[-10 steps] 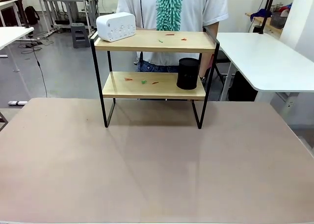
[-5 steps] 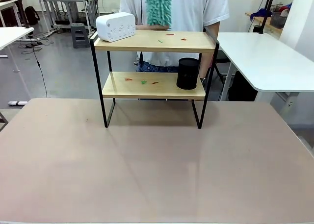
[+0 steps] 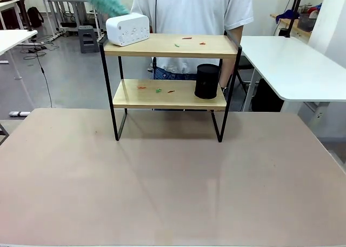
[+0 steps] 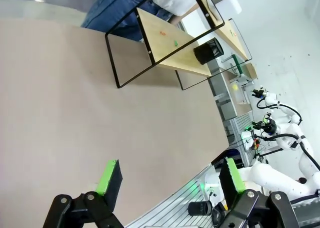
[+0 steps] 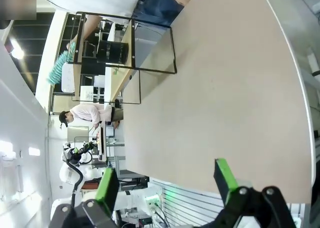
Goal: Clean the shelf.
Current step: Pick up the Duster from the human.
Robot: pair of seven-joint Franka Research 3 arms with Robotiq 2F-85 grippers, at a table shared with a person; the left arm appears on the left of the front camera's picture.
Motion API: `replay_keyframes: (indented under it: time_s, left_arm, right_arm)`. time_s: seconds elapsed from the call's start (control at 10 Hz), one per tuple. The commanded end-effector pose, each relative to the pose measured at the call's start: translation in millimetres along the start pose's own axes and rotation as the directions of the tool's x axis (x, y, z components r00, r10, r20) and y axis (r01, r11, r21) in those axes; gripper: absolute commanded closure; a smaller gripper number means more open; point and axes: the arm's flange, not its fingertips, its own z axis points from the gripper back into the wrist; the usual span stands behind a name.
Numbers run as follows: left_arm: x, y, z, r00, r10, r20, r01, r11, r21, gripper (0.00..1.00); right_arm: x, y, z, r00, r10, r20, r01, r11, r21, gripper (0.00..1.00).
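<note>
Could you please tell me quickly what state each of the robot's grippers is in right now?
Left gripper: open, holding nothing.
Right gripper: open, holding nothing.

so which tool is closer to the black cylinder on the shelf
Right, probably. The black cylinder stands at the right end of the shelf, on its lower board; the right tool sits back on that side, the left tool back off the opposite end.

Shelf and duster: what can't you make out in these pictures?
- Duster: front view, motion-blurred, cut off by the top edge.
- Scraps on the shelf: front view, too small to identify.
- Shelf's near end: left wrist view, cut off by the top edge.
</note>
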Motion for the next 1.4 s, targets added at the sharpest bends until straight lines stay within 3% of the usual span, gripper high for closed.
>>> replay_keyframes:
  time_s: [0.0, 0.4, 0.5, 0.6, 0.7, 0.9, 1.1, 1.3]
  left_arm:
    - [1, 2, -3, 1.0, -0.019, 0.009, 0.02, 1.0, -0.017, 0.0]
    - [-1, 4, -1, 1.0, 0.003, 0.002, -0.003, 1.0, -0.002, 0.0]
    - [-2, 2, 0, 0.996, -0.001, -0.092, -0.01, 0.992, -0.124, 0.0]
    - [14, 0, -1, 0.982, 0.137, -0.128, -0.155, 0.977, -0.143, 0.0]
    - [42, -10, 3, 0.96, 0.227, -0.163, -0.259, 0.943, -0.211, 0.0]
    - [115, -31, -1, 0.94, 0.292, -0.179, -0.331, 0.907, -0.262, 0.0]
    - [184, -29, -38, 0.891, 0.345, -0.293, -0.421, 0.87, -0.255, 0.0]
    - [222, -16, -101, 0.844, 0.392, -0.367, -0.475, 0.864, -0.168, 0.0]
  right_arm:
    - [1, -2, 1, 1.0, 0.022, 0.018, -0.022, 1.0, 0.016, 0.0]
    - [1, -2, 1, 1.0, 0.022, 0.018, -0.022, 1.0, 0.016, 0.0]
    - [1, -2, 1, 1.0, 0.022, 0.018, -0.022, 1.0, 0.016, 0.0]
    - [1, -2, 1, 1.0, 0.022, 0.018, -0.022, 1.0, 0.016, 0.0]
    - [1, -2, 1, 1.0, 0.022, 0.018, -0.022, 1.0, 0.016, 0.0]
    - [1, -2, 1, 1.0, 0.022, 0.018, -0.022, 1.0, 0.016, 0.0]
    - [1, -2, 1, 1.0, 0.022, 0.018, -0.022, 1.0, 0.016, 0.0]
    - [1, -2, 1, 1.0, 0.022, 0.018, -0.022, 1.0, 0.016, 0.0]
